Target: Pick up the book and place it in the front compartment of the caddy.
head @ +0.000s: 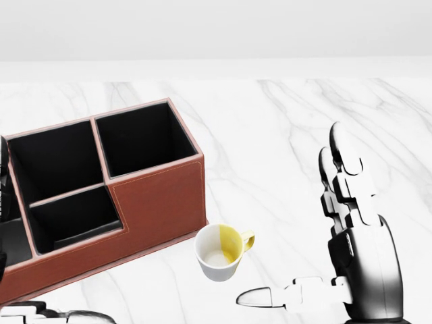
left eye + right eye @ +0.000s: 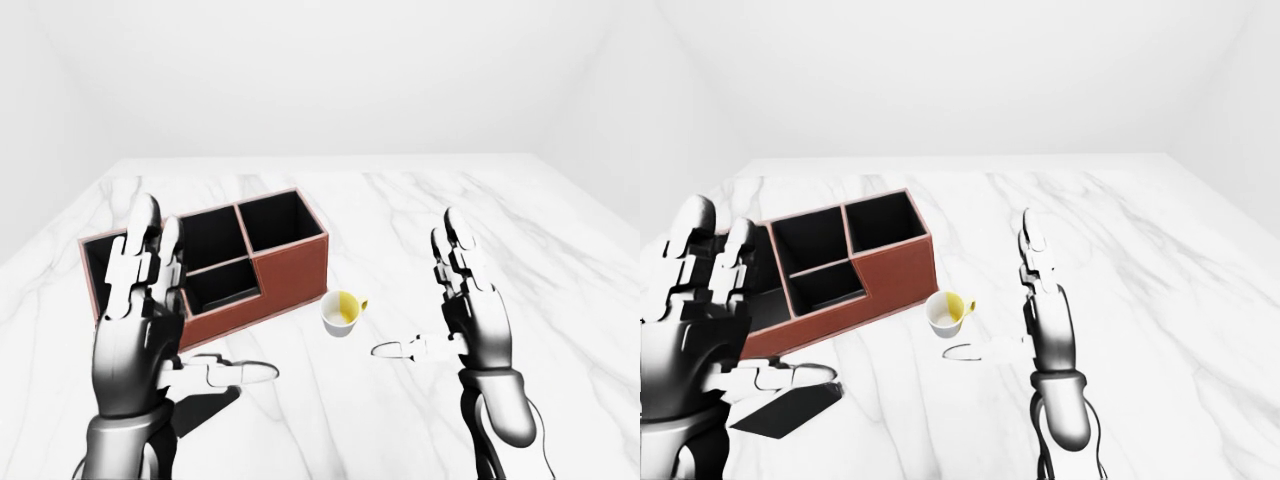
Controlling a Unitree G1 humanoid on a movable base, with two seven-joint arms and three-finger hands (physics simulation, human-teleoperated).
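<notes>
Nothing looks done yet: the book [image 2: 788,408] (a flat dark slab) lies on the worktop [image 2: 560,260] at the right-eye view's lower left, beneath the left hand [image 2: 140,320], and the caddy [image 1: 158,196] at middle left holds no book. Both hands are raised, fingers spread and empty; the right hand [image 2: 470,310] stands right of the cup [image 1: 219,253]

head view: left end of red-brown leather caddy with black compartments [image 1: 156,196] cut off by picture edge | eye views: open left three-finger robot hand [image 2: 135,320] covers caddy's left compartments | right-eye view: flat dark book [image 2: 785,408] partly hidden under left hand's thumb | head view: open right three-finger robot hand [image 1: 354,253] cropped at bottom edge
</notes>
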